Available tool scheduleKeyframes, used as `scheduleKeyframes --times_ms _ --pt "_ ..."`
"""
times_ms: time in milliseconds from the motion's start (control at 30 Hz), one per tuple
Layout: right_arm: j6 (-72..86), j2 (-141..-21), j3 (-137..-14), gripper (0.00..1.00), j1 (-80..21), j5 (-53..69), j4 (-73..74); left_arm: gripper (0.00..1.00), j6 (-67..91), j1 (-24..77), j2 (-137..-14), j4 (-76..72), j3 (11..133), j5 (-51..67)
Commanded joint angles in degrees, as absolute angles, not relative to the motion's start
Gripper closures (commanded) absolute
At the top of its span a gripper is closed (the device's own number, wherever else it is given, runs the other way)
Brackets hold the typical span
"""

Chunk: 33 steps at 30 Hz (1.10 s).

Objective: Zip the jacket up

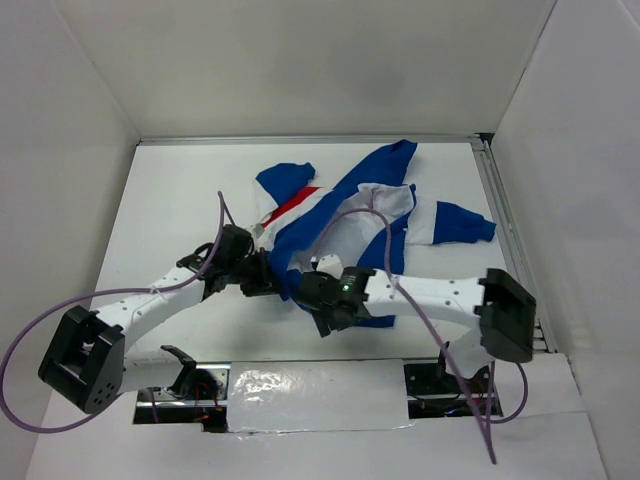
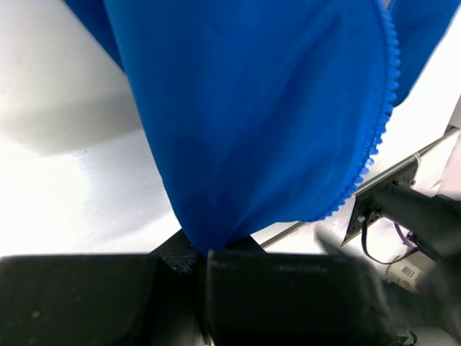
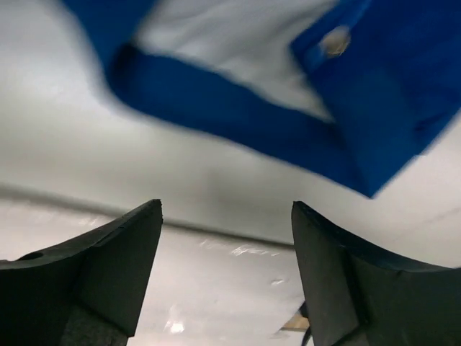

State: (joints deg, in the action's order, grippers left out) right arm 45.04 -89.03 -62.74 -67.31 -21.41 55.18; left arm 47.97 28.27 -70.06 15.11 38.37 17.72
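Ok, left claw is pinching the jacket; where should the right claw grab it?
Probably the blue hem corner of the jacket, just ahead of the open right claw. Come straight forward from the near side: that corner juts towards the claw as a thin free edge.

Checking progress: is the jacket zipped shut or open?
Open. The jacket lies spread, white lining exposed between its front edges; one row of zipper teeth hangs unjoined.

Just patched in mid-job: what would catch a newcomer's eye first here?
The crumpled royal-blue, red and white fabric jacket lies unzipped on the white table, white lining showing. The left gripper is shut on a blue fold by the zipper teeth; the right gripper hangs open and empty nearby.
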Motion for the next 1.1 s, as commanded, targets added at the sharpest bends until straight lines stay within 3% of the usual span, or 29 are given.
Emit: scheduleKeyframes --times_ms 0,133,300,467,733,1067 --pt "41.6 -77.5 -59.5 0.19 -66.5 -15.9 46.4 1.0 49.2 28.2 -70.5 14.7 37.7 17.8" --pt "41.5 -61.6 -48.8 0.18 -54.4 -7.8 37.3 1.0 49.8 29.4 -70.0 13.9 36.6 17.4" --pt "41.3 -57.0 -40.5 0.2 -40.1 2.0 30.9 1.0 50.4 30.8 -70.9 13.9 37.6 16.0" --pt "48.4 -64.9 -43.0 0.27 -38.0 2.7 28.4 1.0 50.7 32.3 -71.9 13.8 38.5 15.6" --pt "61.8 -78.6 -49.7 0.28 -39.3 -11.3 31.9 1.0 51.2 34.3 -72.4 13.0 37.7 15.4" --pt "67.8 -89.6 -53.4 0.31 -39.3 -15.6 32.7 1.0 50.4 35.5 -69.8 11.4 35.6 15.5"
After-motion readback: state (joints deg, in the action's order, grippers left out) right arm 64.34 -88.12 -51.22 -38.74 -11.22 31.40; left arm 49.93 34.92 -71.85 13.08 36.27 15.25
